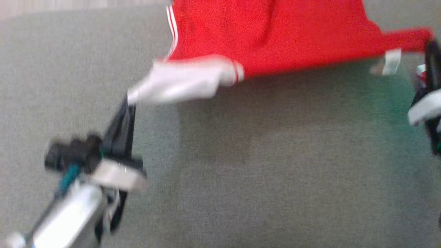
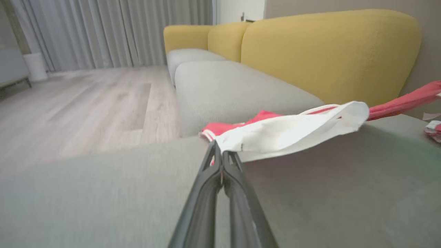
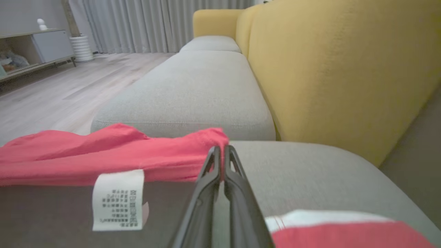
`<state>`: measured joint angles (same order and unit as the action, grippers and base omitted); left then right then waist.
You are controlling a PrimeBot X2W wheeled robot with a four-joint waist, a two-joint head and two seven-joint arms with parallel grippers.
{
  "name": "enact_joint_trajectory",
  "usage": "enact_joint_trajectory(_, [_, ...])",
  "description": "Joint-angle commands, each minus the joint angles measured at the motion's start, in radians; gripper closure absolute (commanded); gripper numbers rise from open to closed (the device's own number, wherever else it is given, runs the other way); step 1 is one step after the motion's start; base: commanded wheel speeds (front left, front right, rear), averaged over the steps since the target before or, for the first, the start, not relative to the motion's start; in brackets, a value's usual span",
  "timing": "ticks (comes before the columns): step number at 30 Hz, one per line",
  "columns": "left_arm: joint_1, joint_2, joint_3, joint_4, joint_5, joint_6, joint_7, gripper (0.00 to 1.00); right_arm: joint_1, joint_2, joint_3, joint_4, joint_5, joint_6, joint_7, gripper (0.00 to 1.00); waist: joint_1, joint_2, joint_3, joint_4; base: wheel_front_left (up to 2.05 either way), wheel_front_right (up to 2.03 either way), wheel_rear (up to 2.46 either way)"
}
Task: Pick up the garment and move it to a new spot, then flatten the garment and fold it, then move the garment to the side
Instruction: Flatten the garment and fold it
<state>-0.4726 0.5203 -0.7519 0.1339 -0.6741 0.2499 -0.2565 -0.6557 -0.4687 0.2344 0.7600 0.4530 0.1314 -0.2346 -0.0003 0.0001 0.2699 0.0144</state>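
Head view: left fingers (image 1: 121,124) and right fingers (image 1: 432,65), spread wide apart, each pinched shut on opposite ends of the stretched garment (image 1: 275,34).

Red garment (image 1: 275,34), spread wide across the top of the head view from upper centre to upper right. Its near edge is stretched taut in a nearly straight line. At the left end a white sleeve (image 1: 179,81), trimmed with thin red and white stripes, tapers toward the middle left of the frame. At the far right a narrow red corner (image 1: 410,36) stretches out. A white care label (image 1: 392,62) with small print dangles just below that edge. The whole cloth is blurred.
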Motion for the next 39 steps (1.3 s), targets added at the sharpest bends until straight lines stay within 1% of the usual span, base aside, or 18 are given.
enact_joint_trajectory(1, [0.072,0.051,0.055,-0.055,-0.028,0.036,-0.005,1.00,0.080,0.002,-0.019,-0.051,0.009,-0.001,-0.019,1.00,0.0003,-0.0001,-0.074,-0.020,0.00,0.00,0.00])
enact_joint_trajectory(5, [0.290,0.050,0.053,-0.102,-0.057,0.086,-0.005,1.00,0.241,0.037,-0.064,-0.105,0.002,-0.001,-0.022,1.00,0.0003,-0.0001,-0.138,-0.041,0.00,0.00,0.00])
enact_joint_trajectory(8, [0.417,0.052,0.051,-0.141,-0.069,0.119,-0.005,1.00,0.353,0.052,-0.099,-0.149,-0.019,-0.001,-0.022,1.00,0.0003,-0.0001,-0.175,-0.052,0.00,0.00,0.00])
enact_joint_trajectory(9, [0.417,0.052,0.051,-0.141,-0.069,0.119,-0.005,1.00,0.353,0.052,-0.099,-0.149,-0.019,-0.001,-0.022,1.00,0.0003,-0.0001,-0.175,-0.052,0.00,0.00,0.00])
enact_joint_trajectory(12, [0.500,0.049,0.056,-0.184,-0.089,0.140,-0.005,1.00,0.455,0.070,-0.146,-0.205,-0.047,-0.001,-0.008,1.00,0.0003,-0.0001,-0.190,-0.058,0.00,0.00,0.00])
enact_joint_trajectory(15, [0.526,0.042,0.058,-0.215,-0.108,0.147,-0.003,1.00,0.532,0.100,-0.196,-0.271,-0.074,-0.001,0.005,1.00,0.0003,-0.0001,-0.187,-0.062,0.00,0.00,0.00])
enact_joint_trajectory(18, [0.501,0.038,0.059,-0.217,-0.102,0.148,0.002,1.00,0.570,0.143,-0.234,-0.336,-0.099,-0.001,0.029,1.00,0.0003,-0.0001,-0.173,-0.070,0.00,0.00,0.00])
enact_joint_trajectory(22, [0.415,0.018,0.058,-0.186,-0.083,0.136,0.016,1.00,0.566,0.180,-0.266,-0.384,-0.127,-0.001,0.067,1.00,0.0003,-0.0001,-0.151,-0.071,0.00,0.00,0.00])
enact_joint_trajectory(25, [0.333,-0.008,0.055,-0.144,-0.069,0.120,0.030,1.00,0.534,0.196,-0.275,-0.389,-0.140,-0.001,0.098,1.00,0.0003,-0.0001,-0.134,-0.070,0.00,0.00,0.00])
enact_joint_trajectory(28, [0.243,-0.037,0.052,-0.089,-0.060,0.092,0.038,1.00,0.484,0.207,-0.272,-0.384,-0.155,-0.001,0.130,1.00,0.0003,-0.0001,-0.112,-0.070,0.00,0.00,0.00])
enact_joint_trajectory(32, [0.119,-0.076,0.050,0.004,-0.049,0.049,0.046,1.00,0.397,0.204,-0.256,-0.335,-0.158,-0.001,0.143,1.00,0.0003,-0.0001,-0.076,-0.065,0.00,0.00,0.00])
enact_joint_trajectory(39, [-0.039,-0.131,0.041,0.151,-0.030,-0.014,0.041,1.00,0.243,0.195,-0.199,-0.198,-0.139,-0.001,0.129,1.00,0.0003,-0.0001,-0.028,-0.058,0.00,0.00,0.00])
